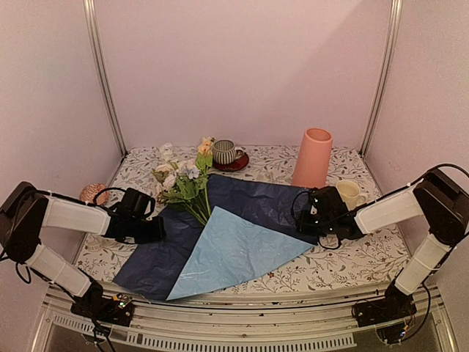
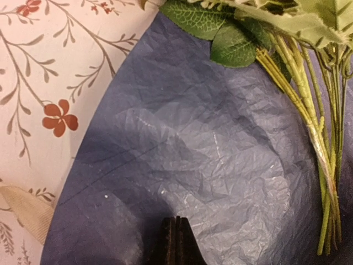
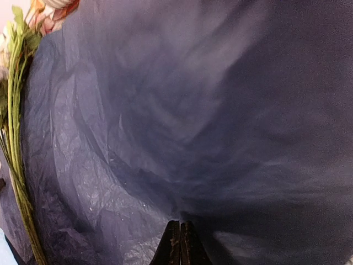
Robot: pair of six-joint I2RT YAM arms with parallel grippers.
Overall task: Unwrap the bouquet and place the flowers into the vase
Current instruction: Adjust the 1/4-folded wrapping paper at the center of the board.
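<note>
1. Lying flat on the counter (image 1: 352, 257), the blue paper (image 1: 249, 202) is spread wide open. Its near part is folded over and shows a lighter blue side.
2. Flowers (image 1: 183, 180) rest on the far-left part of the paper, unwrapped. The blooms point to the far left and hang over the paper's edge onto the counter; the green stems are bunched together and point toward the middle of the sheet.
3. Vase (image 1: 313, 158) stands upright at the far right, just beyond the paper and well apart from the flowers.
4. Left tool (image 1: 157, 229): fingers pressed together, low over the paper's left edge, stems off to its right. No grip on anything shows.
5. Right tool (image 1: 300, 218): fingers together at the paper's right edge. Crinkled paper fills its wrist view; cannot tell whether any is pinched.
6. Cream ribbon (image 2: 25, 212) lies on the counter just beside the paper's left edge.
7. Striped cup (image 1: 223, 152) on red saucer (image 1: 238, 164) sits at far centre; cream mug (image 1: 349, 193) stands near the vase.
</note>
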